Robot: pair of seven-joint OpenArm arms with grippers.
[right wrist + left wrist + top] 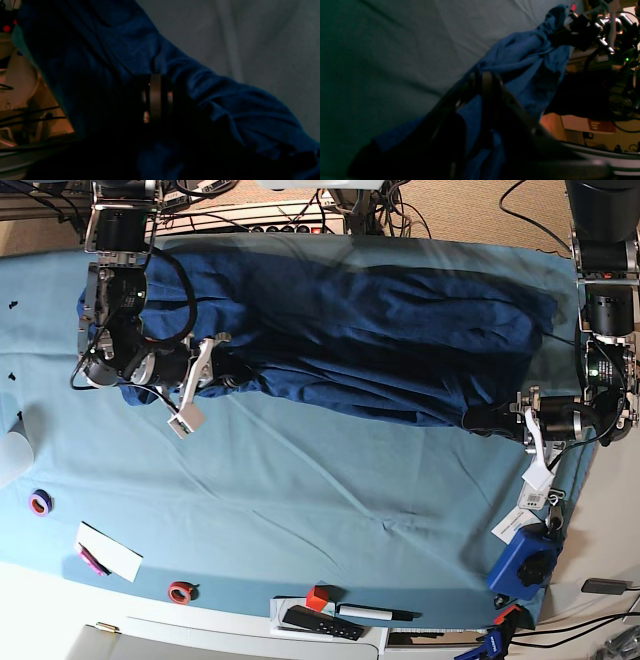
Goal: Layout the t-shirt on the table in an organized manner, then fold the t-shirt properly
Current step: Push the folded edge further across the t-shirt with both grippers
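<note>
The dark navy t-shirt (360, 330) lies stretched in a wrinkled band along the far side of the teal table (300, 500). My left gripper (480, 420) is shut on the shirt's lower edge at the right end. In the left wrist view its fingers (486, 80) pinch the blue fabric (525, 65), which runs away toward the other arm. My right gripper (235, 375) is shut on the shirt at the left end. The right wrist view shows that gripper (156, 82) closed on a fold of the t-shirt (225, 100).
Along the near edge lie a purple tape ring (40, 502), a white card (108, 550), a red ring (180, 591), a red cube (317, 597), a black remote (320, 622) and a marker (375, 613). A blue object (522, 563) sits at the near right corner.
</note>
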